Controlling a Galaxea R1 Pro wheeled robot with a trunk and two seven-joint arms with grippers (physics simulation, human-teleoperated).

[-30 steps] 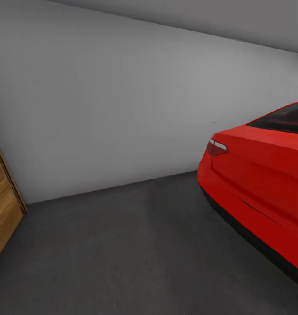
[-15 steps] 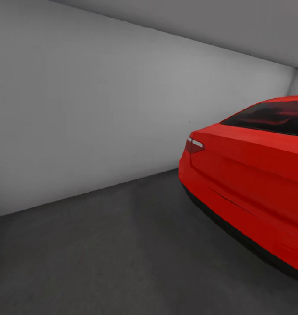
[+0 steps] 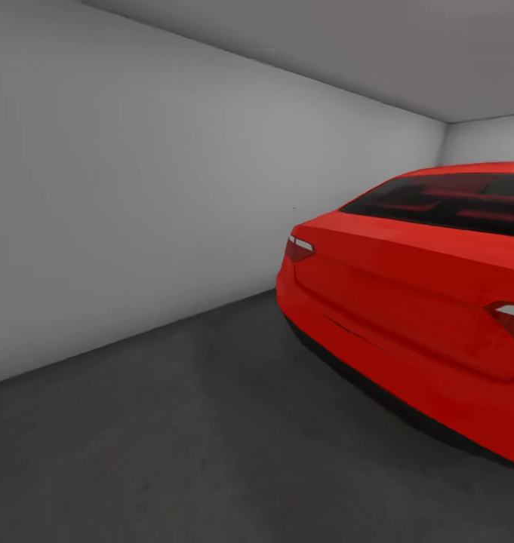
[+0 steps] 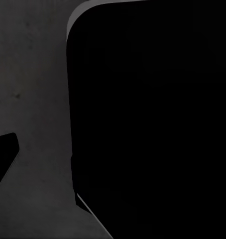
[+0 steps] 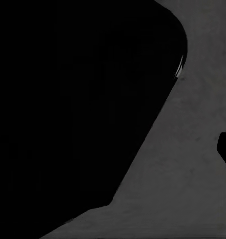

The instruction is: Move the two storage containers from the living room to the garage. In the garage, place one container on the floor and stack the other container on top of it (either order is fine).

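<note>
Rolling on the garage floor near the red car at right could cause a bump; I cannot tell either tool's state, nor where the containers are.

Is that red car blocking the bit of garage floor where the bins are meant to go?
Partly. The red car fills the right side, but the dark floor between it and the grey wall lies open. No bins are in sight.
</note>
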